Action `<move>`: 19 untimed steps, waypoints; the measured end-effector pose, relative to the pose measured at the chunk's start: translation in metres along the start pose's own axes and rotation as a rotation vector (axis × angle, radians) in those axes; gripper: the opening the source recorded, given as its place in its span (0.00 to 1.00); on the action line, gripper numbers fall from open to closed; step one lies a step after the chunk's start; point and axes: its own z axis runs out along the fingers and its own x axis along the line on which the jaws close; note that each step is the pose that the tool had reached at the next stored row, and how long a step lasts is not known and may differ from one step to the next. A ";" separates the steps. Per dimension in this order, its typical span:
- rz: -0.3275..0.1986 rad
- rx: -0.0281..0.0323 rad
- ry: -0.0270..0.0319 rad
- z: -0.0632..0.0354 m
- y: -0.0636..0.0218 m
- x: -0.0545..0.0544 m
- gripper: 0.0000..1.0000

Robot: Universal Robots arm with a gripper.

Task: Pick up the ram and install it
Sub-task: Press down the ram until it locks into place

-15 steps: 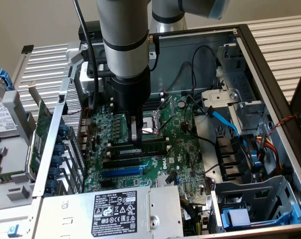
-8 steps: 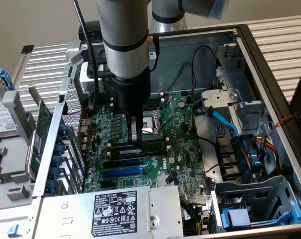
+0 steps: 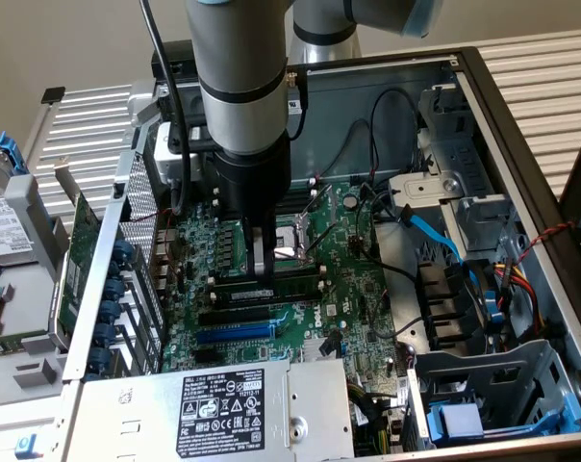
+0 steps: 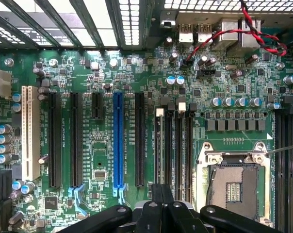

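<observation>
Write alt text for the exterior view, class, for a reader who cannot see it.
A robot arm reaches down into an open computer case, its gripper shut and set against the ram, a green stick lying along the memory slots of the motherboard. A power supply sits at the case's near edge.

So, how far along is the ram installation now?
Done: the ram is picked up and stands on edge along the memory slots of the motherboard. In hand: the shut gripper sits at its top edge. Left: I cannot tell whether it is fully seated.
</observation>
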 end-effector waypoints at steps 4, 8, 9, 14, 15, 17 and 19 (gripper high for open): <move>0.000 0.0002 -0.0027 0.0002 0.0000 0.000 0.11; 0.000 0.0001 -0.0048 -0.0053 0.0000 0.000 0.11; 0.000 0.0002 -0.0054 -0.0067 0.0000 0.000 0.11; 0.000 0.0000 -0.0065 -0.0141 0.0000 -0.001 0.11; 0.000 -0.0001 -0.0068 -0.0150 0.0000 -0.001 0.11; 0.000 0.0000 -0.0075 -0.0160 0.0000 -0.001 0.11; 0.000 0.0001 -0.0081 -0.0160 0.0000 -0.001 0.11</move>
